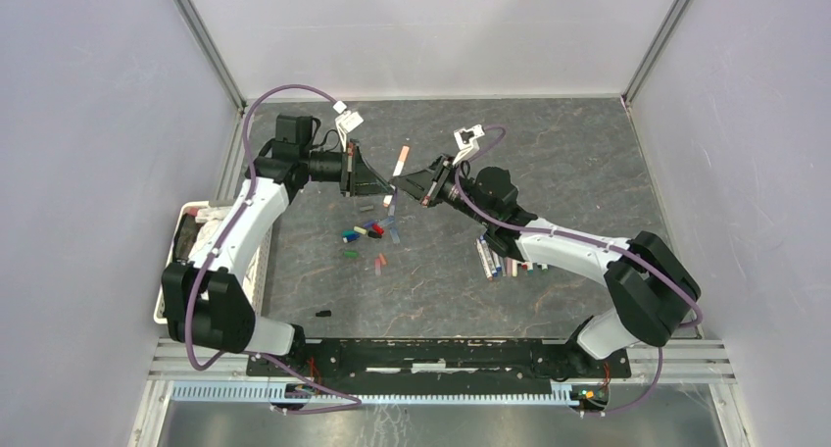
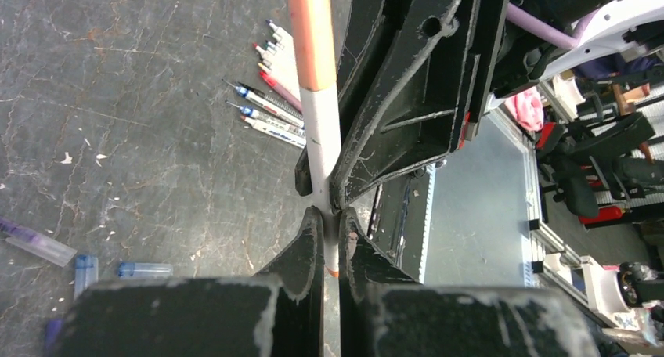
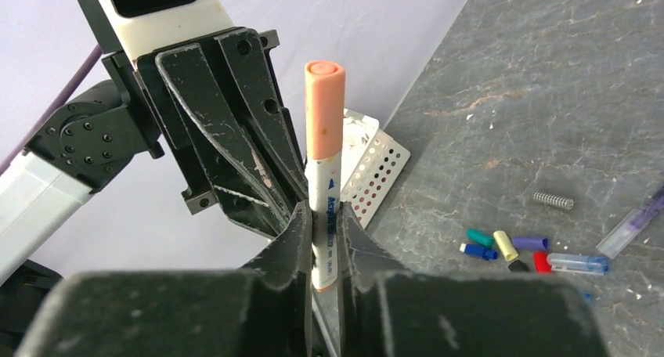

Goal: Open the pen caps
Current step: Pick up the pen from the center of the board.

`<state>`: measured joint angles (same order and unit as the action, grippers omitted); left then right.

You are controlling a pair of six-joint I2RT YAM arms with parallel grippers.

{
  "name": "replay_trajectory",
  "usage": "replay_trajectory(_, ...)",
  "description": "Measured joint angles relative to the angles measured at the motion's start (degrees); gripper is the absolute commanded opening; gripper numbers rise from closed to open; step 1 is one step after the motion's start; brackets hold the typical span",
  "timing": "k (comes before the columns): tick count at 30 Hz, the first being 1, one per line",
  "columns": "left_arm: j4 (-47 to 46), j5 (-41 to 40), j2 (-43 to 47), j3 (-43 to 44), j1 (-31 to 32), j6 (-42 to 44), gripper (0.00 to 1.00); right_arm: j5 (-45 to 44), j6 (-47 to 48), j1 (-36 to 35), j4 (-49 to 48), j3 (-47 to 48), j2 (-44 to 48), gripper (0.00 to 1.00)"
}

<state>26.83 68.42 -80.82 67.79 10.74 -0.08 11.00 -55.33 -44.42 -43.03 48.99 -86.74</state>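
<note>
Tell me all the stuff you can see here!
orange-capped pen: one, white barrel with a peach-orange cap, held slanted between both arms
loose caps: several, teal, blue, yellow, purple, red, mid-table
pens: a bunch, mostly white, lying beside the right arm
spring: one, silvery, near the caps
basket: one, white with holes, table's left edge
table: one, dark grey
left fingers: two, black, shut on the pen's barrel
right fingers: two, black, shut on the same barrel
</note>
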Motion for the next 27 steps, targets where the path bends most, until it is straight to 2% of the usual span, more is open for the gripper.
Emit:
replay_trajectory(1,-0.2,-0.15,0.24,-0.02,0.04,-0.37,0.02,-0.13,0.02,0.02,-0.02,0.0,-0.02,0.0)
replay_trajectory(3,-0.44,-0.33,0.83,-0.24,0.09,-0.83,0.08,-0.39,0.22,0.0,-0.22,0.0,0.02,0.0)
replay_trajectory(4,-0.57,-0.48,1.22,-0.46,0.11,-1.03,0.19,-0.39,0.24,0.0,-0.2,0.0,0.04,0.0)
replay_trajectory(6,-0.83,-0.59,1.81,-0.85,0.2,-1.29,0.5,-0.37,0.48,-0.09,-0.07,0.0,0.33,0.0)
replay_trajectory(7,-0.9,-0.55,2.05,-1.01,0.28,-1.46,0.6,-0.24,0.72,-0.09,0.2,0.0,0.66,0.0)
replay_trajectory(9,-0.13,0.52,2.47,-1.03,1.03,-1.53,0.69,-0.04,1.49,0.02,0.9,0.0,1.27,0.0)
replay_trajectory(13,10.56,0.87,2.01,1.51,2.16,8.2,0.72,3.19,4.48,2.45,5.18,-0.07,3.89,0.0)
replay_trajectory(18,33.53,-2.58,-3.21,13.25,2.08,34.27,0.81,12.59,13.18,6.32,19.89,1.95,7.19,0.0)
replay_trajectory(21,41.97,-7.5,-4.55,17.44,2.1,48.98,0.84,20.61,17.42,6.16,28.61,3.87,6.82,0.0)
replay_trajectory(24,44.09,-13.73,-2.21,16.65,2.49,60.17,0.88,28.39,19.58,4.96,34.86,3.76,6.27,0.0)
replay_trajectory(27,41.92,-20.17,3.76,12.28,4.79,68.24,0.88,34.16,19.74,3.61,37.9,3.69,5.44,0.0)
